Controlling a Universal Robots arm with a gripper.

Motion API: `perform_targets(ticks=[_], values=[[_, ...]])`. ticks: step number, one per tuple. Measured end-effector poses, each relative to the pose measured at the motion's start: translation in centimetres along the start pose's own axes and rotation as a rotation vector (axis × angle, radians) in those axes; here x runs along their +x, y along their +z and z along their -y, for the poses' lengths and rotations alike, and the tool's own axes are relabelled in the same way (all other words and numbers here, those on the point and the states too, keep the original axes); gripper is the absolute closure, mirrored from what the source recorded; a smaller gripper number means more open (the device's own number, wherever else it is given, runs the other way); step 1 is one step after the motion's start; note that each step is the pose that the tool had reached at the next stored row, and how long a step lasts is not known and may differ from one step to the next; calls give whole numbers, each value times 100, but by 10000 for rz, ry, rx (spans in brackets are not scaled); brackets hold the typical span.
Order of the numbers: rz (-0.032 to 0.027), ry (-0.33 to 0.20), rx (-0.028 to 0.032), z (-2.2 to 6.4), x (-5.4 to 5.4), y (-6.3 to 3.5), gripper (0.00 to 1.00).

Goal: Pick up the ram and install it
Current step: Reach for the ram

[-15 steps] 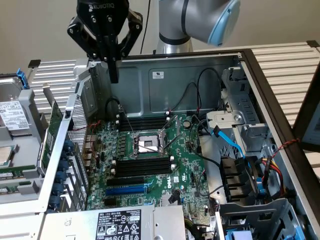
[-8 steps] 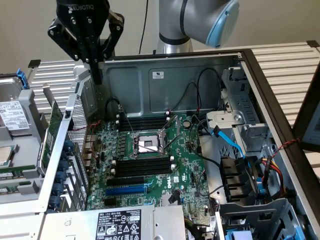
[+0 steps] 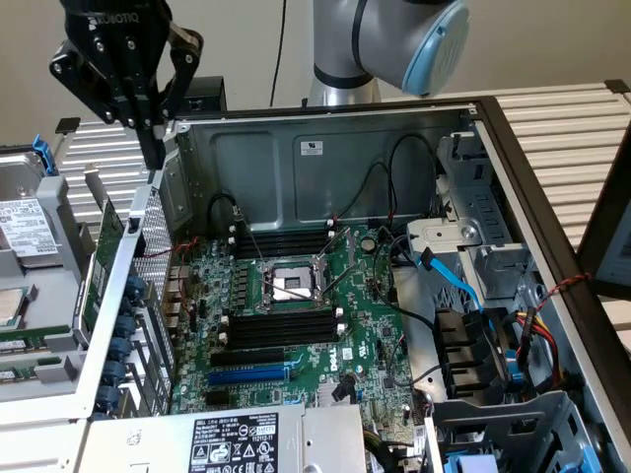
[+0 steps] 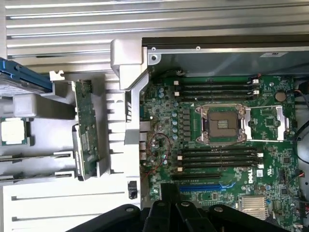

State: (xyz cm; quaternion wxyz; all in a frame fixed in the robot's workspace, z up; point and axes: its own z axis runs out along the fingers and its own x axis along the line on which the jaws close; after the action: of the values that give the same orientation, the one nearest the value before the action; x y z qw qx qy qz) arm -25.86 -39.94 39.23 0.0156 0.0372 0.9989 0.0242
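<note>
The ram (image 3: 103, 264) is a long thin green board standing on edge in a grey holder outside the computer case, at the exterior view's left; the wrist view shows the ram (image 4: 85, 130) from above. My black gripper (image 3: 154, 158) hangs over the case's left wall near its far end, shut with nothing between its fingers. In the wrist view the gripper (image 4: 169, 203) is over the motherboard's edge, apart from the ram. Black memory slots (image 3: 281, 327) (image 4: 217, 157) lie on both sides of the CPU socket (image 3: 286, 284).
The case's metal wall (image 3: 148, 246) stands between the ram and the motherboard (image 4: 164, 121). A blue expansion slot (image 3: 251, 374) lies near the slots. A loose CPU (image 4: 12, 131) and a drive (image 3: 25, 222) sit behind the holder. Cables and drive bays (image 3: 473, 335) crowd the right.
</note>
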Motion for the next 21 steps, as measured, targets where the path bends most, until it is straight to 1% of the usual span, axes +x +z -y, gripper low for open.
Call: perform_targets(ticks=[7, 15, 21], values=[[0, 1, 1, 24, 319, -8, 90], [0, 0, 0, 52, 660, -13, 90], [0, 1, 1, 66, 842, -19, 90]])
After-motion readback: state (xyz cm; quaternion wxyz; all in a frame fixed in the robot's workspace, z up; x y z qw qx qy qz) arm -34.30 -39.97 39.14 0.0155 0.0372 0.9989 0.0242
